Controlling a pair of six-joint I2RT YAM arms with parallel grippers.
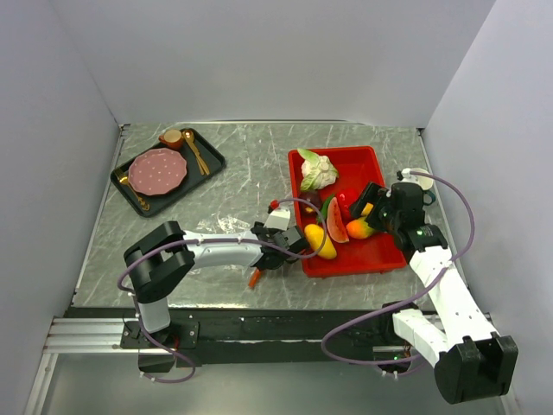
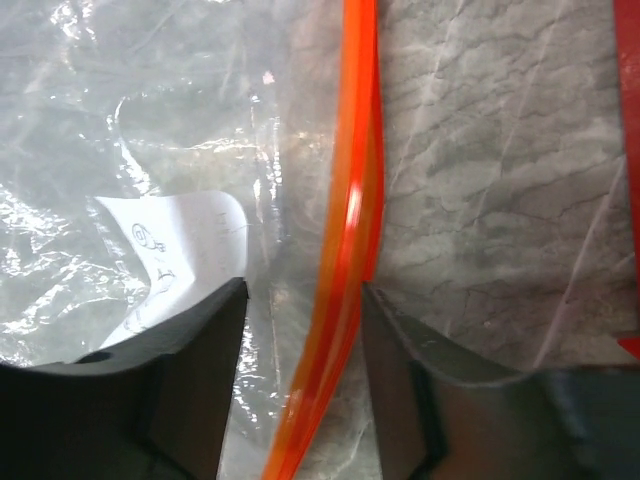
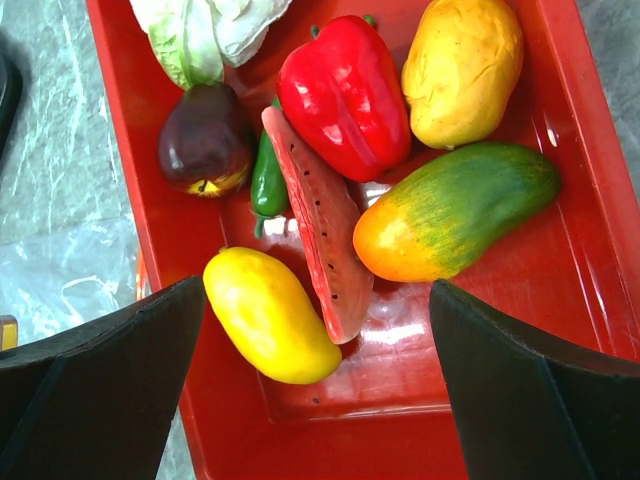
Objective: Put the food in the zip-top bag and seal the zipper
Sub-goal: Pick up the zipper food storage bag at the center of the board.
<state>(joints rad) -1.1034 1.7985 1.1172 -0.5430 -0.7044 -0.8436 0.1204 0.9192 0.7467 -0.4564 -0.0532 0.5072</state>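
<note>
Left gripper (image 2: 303, 290), jaws parted, straddles the zipper (image 2: 356, 150) on the zip-top bag (image 2: 150, 100).

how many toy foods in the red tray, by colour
yellow oval fruit, yellow lumpy fruit: 2
red plastic pepper, red watermelon slice: 2
small green plastic chilli: 1
green-orange mango: 1
dark purple rounded piece: 1
white-green leafy vegetable: 1
total: 8

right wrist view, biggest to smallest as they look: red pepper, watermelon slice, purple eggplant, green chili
1. red pepper and watermelon slice: about alike, not ranked
2. purple eggplant
3. green chili, smallest, partly hidden behind the slice
</note>
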